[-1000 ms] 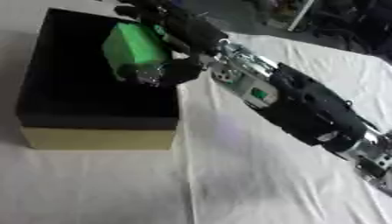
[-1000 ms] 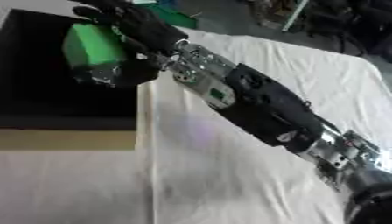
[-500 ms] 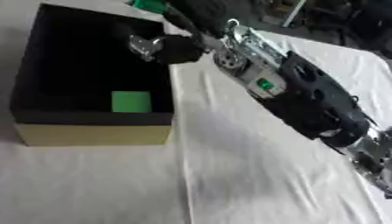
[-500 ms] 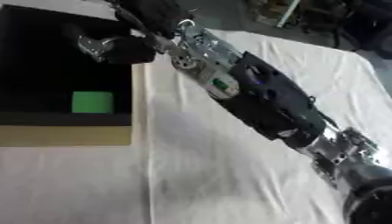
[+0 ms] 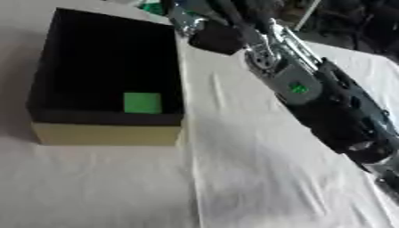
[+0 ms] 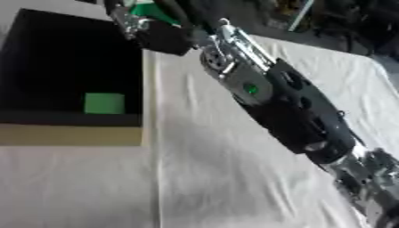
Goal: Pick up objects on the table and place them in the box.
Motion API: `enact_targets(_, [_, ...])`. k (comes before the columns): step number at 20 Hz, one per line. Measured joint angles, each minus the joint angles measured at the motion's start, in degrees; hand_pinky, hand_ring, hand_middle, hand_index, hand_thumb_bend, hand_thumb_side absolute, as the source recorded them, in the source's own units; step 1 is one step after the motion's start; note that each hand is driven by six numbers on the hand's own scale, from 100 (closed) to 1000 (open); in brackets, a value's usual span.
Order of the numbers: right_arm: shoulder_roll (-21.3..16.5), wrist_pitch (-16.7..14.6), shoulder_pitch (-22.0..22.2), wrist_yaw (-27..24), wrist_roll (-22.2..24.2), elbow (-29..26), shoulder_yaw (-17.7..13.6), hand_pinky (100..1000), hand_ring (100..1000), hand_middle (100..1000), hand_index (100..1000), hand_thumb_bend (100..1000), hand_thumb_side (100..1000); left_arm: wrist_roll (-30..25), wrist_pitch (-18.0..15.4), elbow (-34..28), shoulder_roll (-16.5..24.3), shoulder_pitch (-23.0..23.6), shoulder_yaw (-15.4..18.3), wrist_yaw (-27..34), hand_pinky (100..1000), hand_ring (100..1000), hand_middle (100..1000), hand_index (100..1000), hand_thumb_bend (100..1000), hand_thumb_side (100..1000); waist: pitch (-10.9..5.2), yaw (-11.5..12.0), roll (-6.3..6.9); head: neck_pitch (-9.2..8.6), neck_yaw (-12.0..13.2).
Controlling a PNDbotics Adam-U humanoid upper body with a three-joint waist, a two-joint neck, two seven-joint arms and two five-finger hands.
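Your right hand (image 6: 161,36) sits at the top of the view, just past the far right corner of the box, with the long arm slanting up to it from the lower right. Its fingers run off the frame, so you cannot tell whether they are spread or curled, and your left hand shows nowhere. The table (image 5: 257,187) under its white cloth shows nothing to pick up on the near side. The box (image 5: 105,133) stands at the left, deep and black inside with a pale yellow front wall, its top open. One green block (image 5: 143,103) lies flat on the box floor, near the front wall and toward the right side, a plain bright square apart from the hand. That looks like one drop done, and the step in hand is probably the hand's retreat from the box. A scrap of green (image 6: 145,10) shows beside the hand at the top edge; it is in the background beyond the table, though what it is cannot be made out. Your next move likely calls for drawing the empty hand further back from the box.
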Motion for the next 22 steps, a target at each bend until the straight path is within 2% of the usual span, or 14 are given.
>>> enact_targets(4, [-0.02, -3.29, 4.9, -3.31, -3.3, -0.08, -2.88, 880, 832, 830, 864, 100, 1000, 1.01, -0.09, 0.0, 0.57, 1.16, 0.69, -0.98, 584, 529, 600, 713, 301, 966, -0.81, -3.08, 1.45, 0.23, 3.29])
enact_targets(8, [0.07, -6.58, 10.2, -6.56, -6.59, -0.09, -6.0, 875, 821, 826, 859, 100, 1000, 2.18, -0.3, 0.0, 0.95, 2.05, 1.48, -1.68, 584, 530, 600, 714, 302, 963, -1.22, -5.35, 2.76, 0.67, 6.94])
enact_targets(12, [1.83, -9.94, 15.59, -9.25, -9.95, -0.09, -9.01, 883, 828, 829, 860, 100, 1000, 3.57, -0.64, 0.0, 1.29, 2.68, 2.44, -2.52, 584, 531, 600, 715, 304, 958, -1.41, -7.08, 3.85, 0.69, 10.37])
enact_targets(16, [5.4, -13.22, 20.88, -8.72, -13.23, -0.09, -10.17, 887, 835, 834, 863, 100, 1000, 4.71, -0.87, 0.0, 1.47, 3.16, 2.86, -3.31, 584, 531, 601, 715, 305, 957, -1.42, -7.98, 5.02, 0.73, 12.69])
enact_targets(22, [12.17, -18.16, 28.79, -4.41, -18.17, -0.09, -10.17, 885, 841, 842, 873, 100, 1000, 5.84, -0.96, 0.0, 1.97, 3.85, 3.44, -4.38, 583, 532, 603, 716, 311, 952, -2.02, -8.42, 6.48, 1.45, 14.94])
